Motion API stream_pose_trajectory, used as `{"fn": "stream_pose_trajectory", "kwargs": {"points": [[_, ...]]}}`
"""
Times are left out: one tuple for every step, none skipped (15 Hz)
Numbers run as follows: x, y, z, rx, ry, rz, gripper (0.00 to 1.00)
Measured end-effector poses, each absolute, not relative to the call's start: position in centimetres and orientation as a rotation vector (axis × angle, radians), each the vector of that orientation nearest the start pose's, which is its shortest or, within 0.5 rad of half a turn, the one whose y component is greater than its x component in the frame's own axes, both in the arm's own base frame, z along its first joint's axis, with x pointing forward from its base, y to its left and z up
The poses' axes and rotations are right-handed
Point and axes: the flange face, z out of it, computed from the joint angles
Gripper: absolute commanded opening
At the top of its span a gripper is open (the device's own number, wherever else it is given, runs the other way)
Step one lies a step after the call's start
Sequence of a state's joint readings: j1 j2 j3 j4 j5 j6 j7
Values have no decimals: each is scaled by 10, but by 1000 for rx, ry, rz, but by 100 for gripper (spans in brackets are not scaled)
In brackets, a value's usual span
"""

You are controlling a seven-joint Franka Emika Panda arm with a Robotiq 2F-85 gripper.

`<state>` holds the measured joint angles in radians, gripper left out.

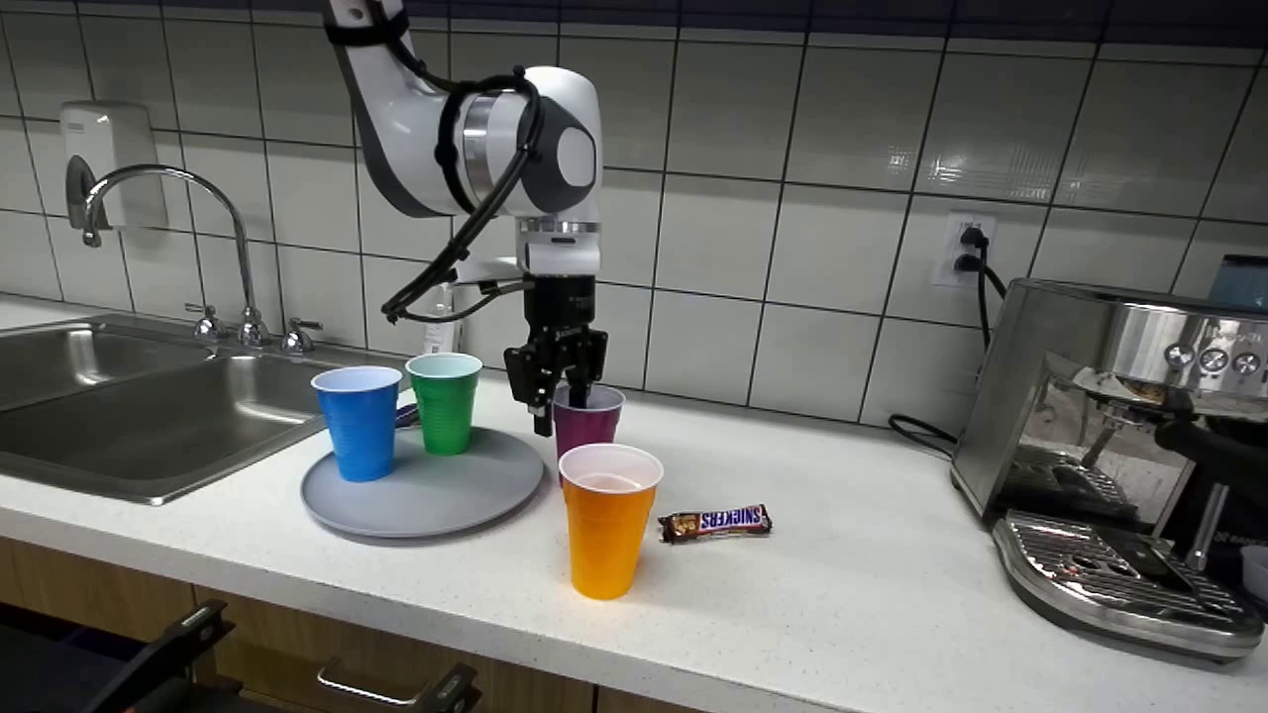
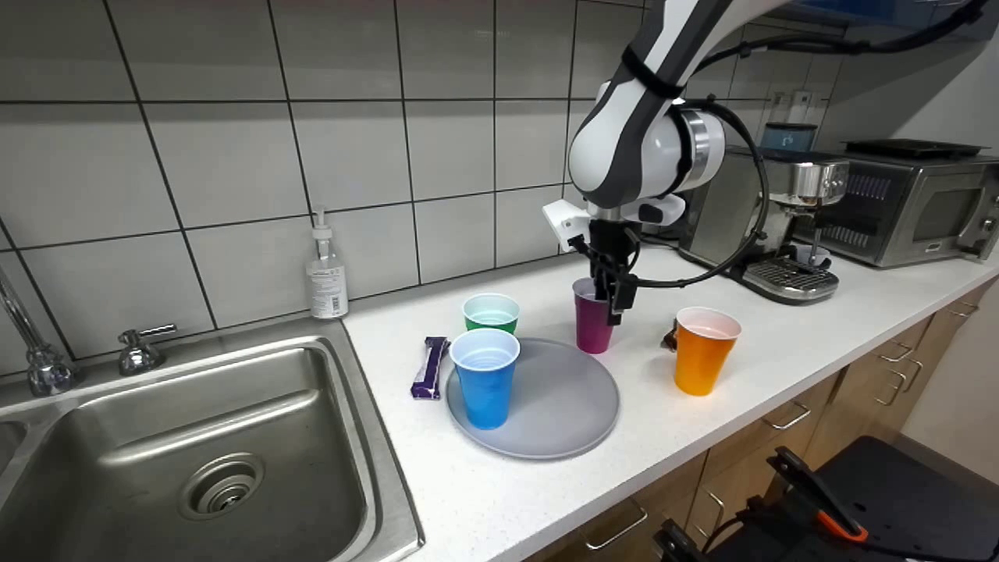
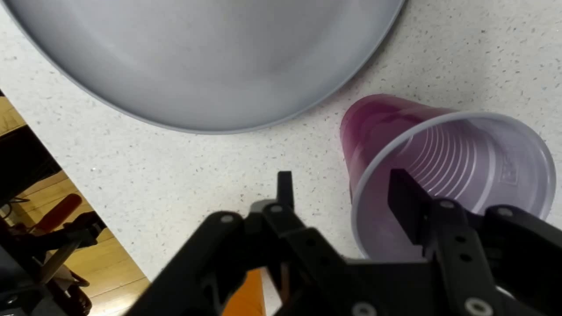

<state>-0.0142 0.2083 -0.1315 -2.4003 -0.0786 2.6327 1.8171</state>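
In the wrist view, the black two-fingered gripper [image 3: 341,188] was open, with one finger inside the tall purple plastic cup [image 3: 456,166] and one outside it, to the left. The cup's wall was between them — I could not tell if the inside finger touched it, but the outside one stood apart from it. A slow, soft squeeze seemed best, because such thin plastic may bend or tip.

In an exterior view, the purple cup stood upright on the speckled white counter [image 1: 842,594], just right of the round grey plate [image 1: 446,503]. The tall orange plastic cup [image 1: 609,535] stood on its near side — most in the way, as a bump could knock it over. The brown wrapped Snickers bar [image 1: 715,523] lay right of that, and the blue plastic cup [image 1: 359,428] and the green plastic cup [image 1: 445,406] stood on the plate.

In an exterior view, the purple wrapped bar [image 2: 429,368] lay left of the plate, near the metal sink [image 2: 312,453]. The black cable loop [image 2: 671,283] hung from the white robot arm [image 2: 640,152] and might catch on things.
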Motion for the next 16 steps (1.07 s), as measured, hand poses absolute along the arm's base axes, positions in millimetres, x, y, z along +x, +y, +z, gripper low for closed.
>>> {"fn": "stream_pose_trajectory", "kwargs": {"points": [[498,-73,232,-1851,2568,-105,20],[499,-73,233,-1850,2568,-106,14],[499,-74,233,-1849,2569,-107,5],[499,-74,233,-1847,2569,-108,1],[499,-75,233,-1845,2571,-109,0],[499,-76,234,-1843,2572,-111,0],[500,-78,234,-1840,2573,-114,0],[501,-79,236,-1836,2572,-121,1],[503,-81,238,-1834,2571,-128,1],[504,-82,239,-1833,2571,-135,1],[504,-84,240,-1834,2571,-142,1],[505,-86,240,-1837,2571,-149,1],[505,-88,241,-1840,2571,-158,1],[505,-89,243,-1844,2570,-168,1],[505,-90,245,-1847,2566,-177,1],[506,-90,249,-1846,2559,-188,1]]}}
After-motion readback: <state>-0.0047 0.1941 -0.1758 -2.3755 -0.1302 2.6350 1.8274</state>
